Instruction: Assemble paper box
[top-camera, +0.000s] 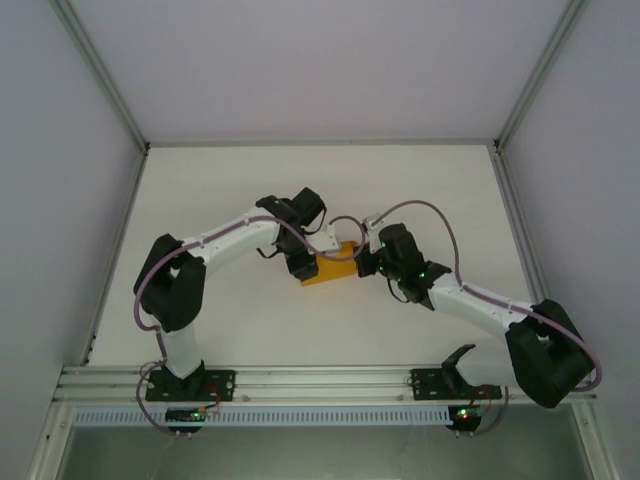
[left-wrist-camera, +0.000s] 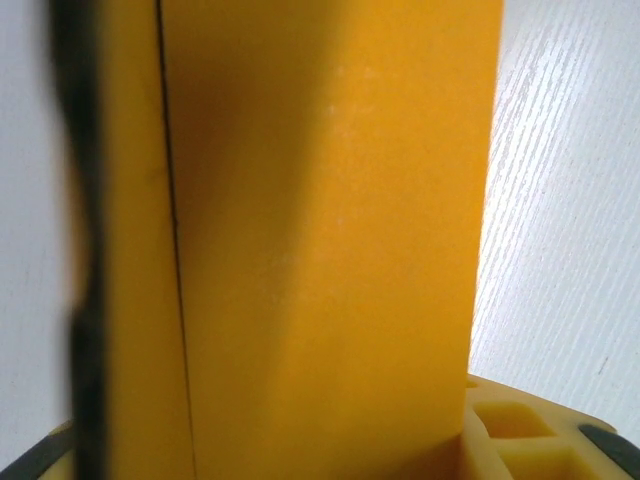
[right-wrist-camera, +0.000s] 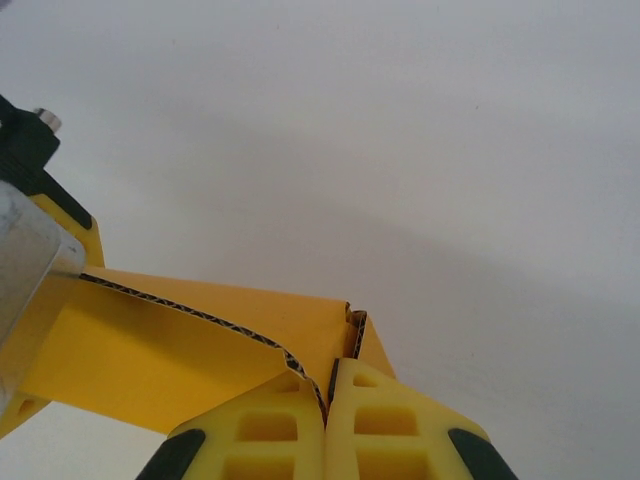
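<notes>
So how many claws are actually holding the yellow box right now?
2. The left claw grips the paper box at the end nearer the left arm. The right claw is pinched shut on a card edge at the opposite end.

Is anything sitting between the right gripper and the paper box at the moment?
Nothing visible stands between them. The right gripper is shut directly on a card edge of the paper box, and the left gripper holds the box's opposite end.
</notes>
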